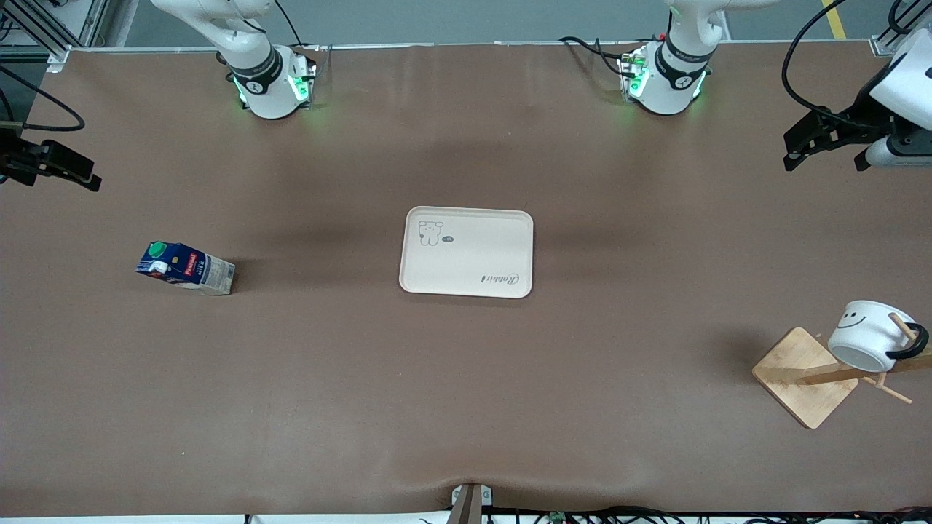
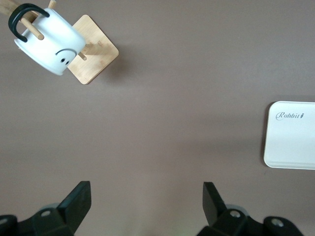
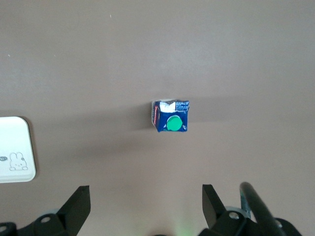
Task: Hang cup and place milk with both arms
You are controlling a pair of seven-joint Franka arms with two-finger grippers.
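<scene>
The white cup (image 1: 866, 335) with the smiley face hangs by its black handle on a peg of a wooden rack (image 1: 801, 382) near the left arm's end of the table. It also shows in the left wrist view (image 2: 49, 42). The dark-blue milk carton (image 1: 186, 268) with a green cap stands on the table toward the right arm's end, and shows from above in the right wrist view (image 3: 170, 116). My left gripper (image 1: 797, 153) is open and empty, up over the table's left-arm end (image 2: 146, 196). My right gripper (image 1: 91, 180) is open and empty, up over the table's right-arm end (image 3: 146, 199).
A pale tray (image 1: 466, 284) with a rabbit drawing lies in the middle of the table, between the carton and the rack. It shows at the edge of both wrist views (image 2: 290, 147) (image 3: 15, 152). Brown tabletop lies all around.
</scene>
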